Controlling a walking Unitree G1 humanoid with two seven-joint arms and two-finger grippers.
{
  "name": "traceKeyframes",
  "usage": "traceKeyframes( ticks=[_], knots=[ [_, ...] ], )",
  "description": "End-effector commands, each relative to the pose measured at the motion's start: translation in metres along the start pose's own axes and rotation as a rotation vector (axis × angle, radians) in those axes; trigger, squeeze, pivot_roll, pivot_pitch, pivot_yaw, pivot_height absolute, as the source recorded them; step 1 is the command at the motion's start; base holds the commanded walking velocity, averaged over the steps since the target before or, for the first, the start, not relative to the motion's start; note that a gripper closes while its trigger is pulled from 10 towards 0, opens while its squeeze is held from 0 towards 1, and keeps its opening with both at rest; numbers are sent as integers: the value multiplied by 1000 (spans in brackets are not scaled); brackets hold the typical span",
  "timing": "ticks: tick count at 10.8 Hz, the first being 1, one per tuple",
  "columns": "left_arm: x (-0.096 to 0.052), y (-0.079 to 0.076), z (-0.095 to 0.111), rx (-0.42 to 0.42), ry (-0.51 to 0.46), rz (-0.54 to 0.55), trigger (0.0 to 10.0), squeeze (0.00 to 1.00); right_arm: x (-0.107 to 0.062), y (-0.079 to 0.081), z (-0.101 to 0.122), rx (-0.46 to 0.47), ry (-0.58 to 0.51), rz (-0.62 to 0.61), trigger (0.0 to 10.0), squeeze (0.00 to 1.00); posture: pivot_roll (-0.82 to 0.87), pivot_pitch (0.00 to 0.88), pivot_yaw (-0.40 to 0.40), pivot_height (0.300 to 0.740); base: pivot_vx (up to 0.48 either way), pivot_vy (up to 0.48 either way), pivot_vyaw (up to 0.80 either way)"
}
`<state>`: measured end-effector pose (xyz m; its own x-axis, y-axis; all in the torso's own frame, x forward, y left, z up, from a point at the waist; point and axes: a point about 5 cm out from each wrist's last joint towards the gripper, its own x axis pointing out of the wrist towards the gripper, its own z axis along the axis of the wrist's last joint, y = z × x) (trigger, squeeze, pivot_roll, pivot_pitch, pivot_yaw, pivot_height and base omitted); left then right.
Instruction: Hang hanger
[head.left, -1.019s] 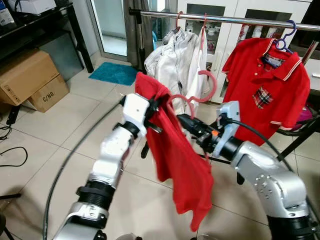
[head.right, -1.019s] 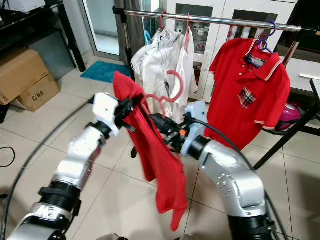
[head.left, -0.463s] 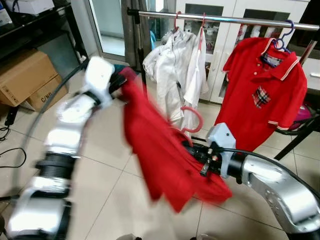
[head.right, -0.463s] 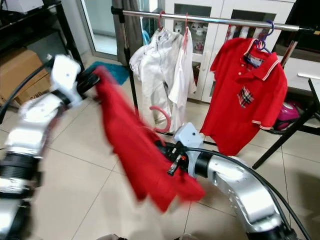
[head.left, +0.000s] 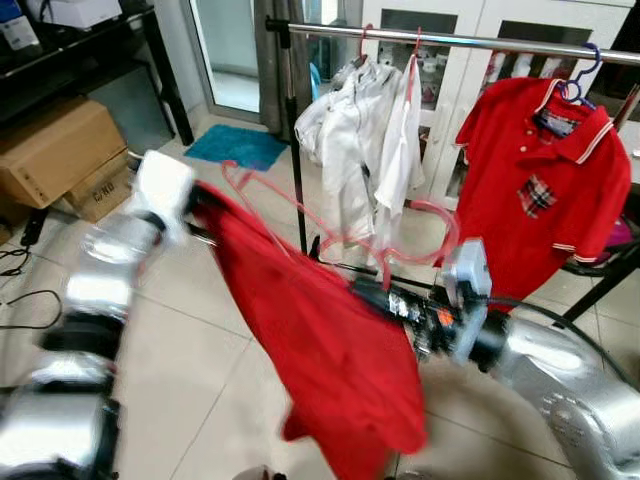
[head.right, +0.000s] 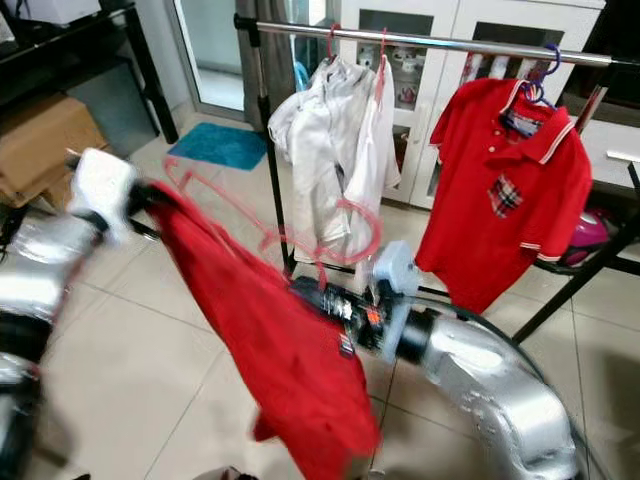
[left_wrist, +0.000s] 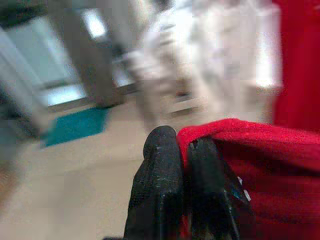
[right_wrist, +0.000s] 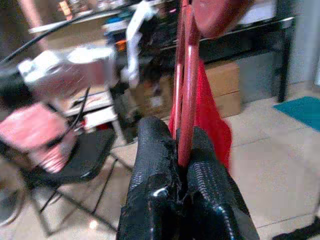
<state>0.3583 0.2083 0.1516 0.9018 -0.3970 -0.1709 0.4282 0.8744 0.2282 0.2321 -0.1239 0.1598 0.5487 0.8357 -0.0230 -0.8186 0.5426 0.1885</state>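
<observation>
Red shirt (head.left: 330, 350) pinched by left gripper (left_wrist: 182, 150); box (head.left: 65, 155) lettering blurred.

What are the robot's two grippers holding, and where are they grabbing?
The left gripper pinches the red shirt by its top edge. The right gripper clamps the pink hanger by its thin bar.

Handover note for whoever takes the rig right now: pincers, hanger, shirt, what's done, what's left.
Left pincer: shut on the red shirt, at its upper corner.
Right pincer: shut on the pink hanger, which shows above the shirt.
Rail already carries white garments and a red polo.
Done: shirt and hanger gripped.
Left: whether the hanger sits inside the shirt is unclear; hook not yet on the rail.
</observation>
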Motion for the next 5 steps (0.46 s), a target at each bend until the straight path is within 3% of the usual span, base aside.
traceKeyframes(
  ticks=[1, 2, 3, 4, 5],
  knots=[
    [1, -16, 9, 0, -41, -140, 0, 0, 0, -14, 4, -6, -17, -136, 0, 0, -156, 0, 91, 740, 0, 0, 0],
    [2, -40, 11, 6, -65, -291, 0, 0, 4, -27, 3, 1, -30, -265, 0, 0, -162, 0, 99, 740, 0, 0, 0],
    [-8, -96, 16, -64, -121, -672, 0, 0, 6, -58, 1, 34, -76, -633, 0, 0, -182, 0, 117, 740, 0, 0, 0],
    [-17, -114, 13, -94, -108, -806, 0, 0, -1, -72, 2, 62, -125, -809, 0, 0, -182, 0, 117, 740, 0, 0, 0],
    [-18, -114, 9, -92, -100, -795, 0, 0, -8, -77, 2, 72, -155, -872, 0, 0, -185, 0, 119, 740, 0, 0, 0]
  ],
)
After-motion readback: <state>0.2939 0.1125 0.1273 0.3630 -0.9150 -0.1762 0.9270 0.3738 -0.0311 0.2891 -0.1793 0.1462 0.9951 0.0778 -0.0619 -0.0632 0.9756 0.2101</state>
